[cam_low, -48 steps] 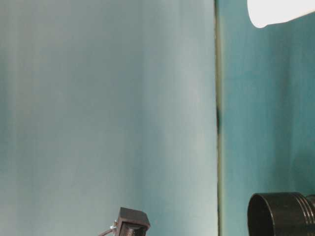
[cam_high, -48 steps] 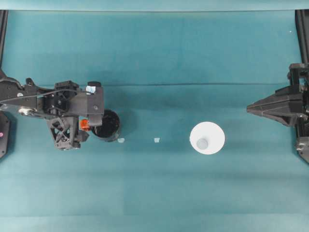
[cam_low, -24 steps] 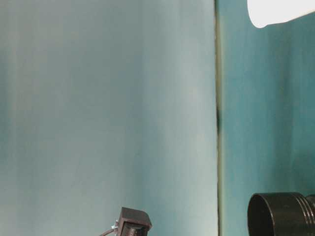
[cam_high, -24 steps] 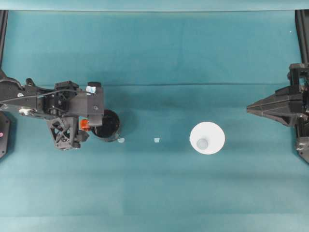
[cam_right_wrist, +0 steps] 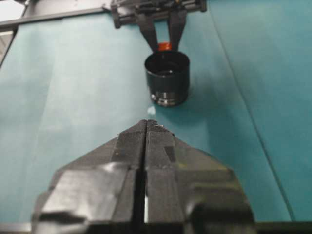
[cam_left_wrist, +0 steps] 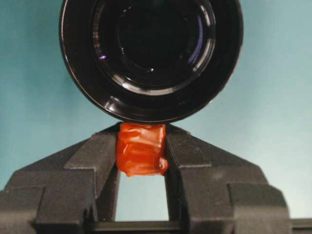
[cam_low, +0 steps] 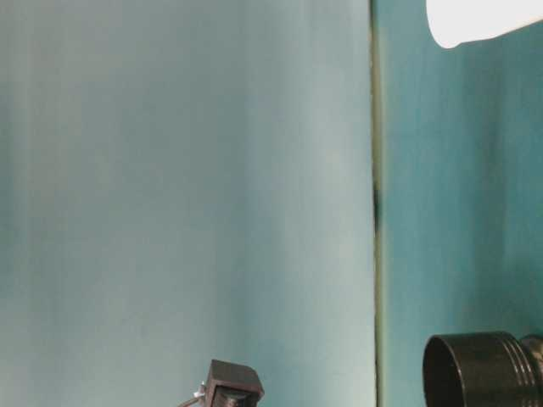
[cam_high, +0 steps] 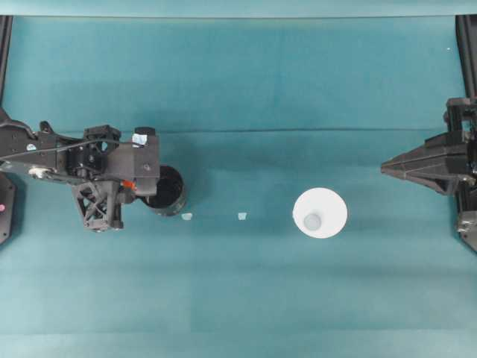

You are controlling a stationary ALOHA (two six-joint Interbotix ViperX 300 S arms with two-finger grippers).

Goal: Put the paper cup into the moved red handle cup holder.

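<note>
Left wrist view shows the left pincer (cam_left_wrist: 142,156) squeezing the red handle cup holder (cam_left_wrist: 151,53) (by its tab), while the paper cup (cam_high: 320,212) waits far off, untouched, and the right pincer (cam_right_wrist: 146,127) is closed on nothing.

teal table (cam_high: 246,74) carries white paper cup (cam_high: 320,213), black red handle cup holder (cam_high: 165,191).

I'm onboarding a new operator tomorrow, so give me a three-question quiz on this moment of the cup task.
1. True or false: the paper cup already sits inside the red handle cup holder.
2. What does the left end effector clamp? A) the holder's rim B) the red handle C) the paper cup
3. Fill in: the right end effector is ____ and holds nothing.

Key: 1 false, the two stand apart on the table; 2 B; 3 shut.
</note>
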